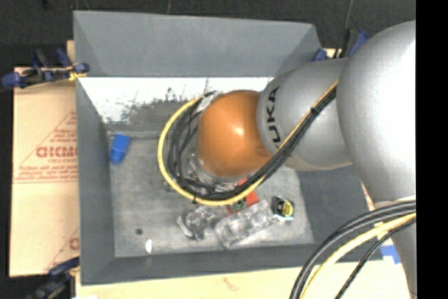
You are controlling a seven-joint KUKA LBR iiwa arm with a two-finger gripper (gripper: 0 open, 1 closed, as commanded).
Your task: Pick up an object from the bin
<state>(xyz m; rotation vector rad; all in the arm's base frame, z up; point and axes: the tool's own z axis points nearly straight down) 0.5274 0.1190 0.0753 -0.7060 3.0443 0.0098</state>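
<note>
My gripper (192,170) shows only as a grey body under the arm's orange cover and its loop of cables, over the middle of the bin. Just in front of it lie a crumpled clear plastic piece (243,225), a small silvery clear thing (195,223) and a small red and green thing (242,203). A small yellow and black tape measure (283,206) lies to the right of these. What is directly under the gripper is hidden.
A blue block (119,148) lies by the bin's left wall. A tiny white bit (148,245) sits near the front left corner. The arm and its cover fill the bin's right and back parts.
</note>
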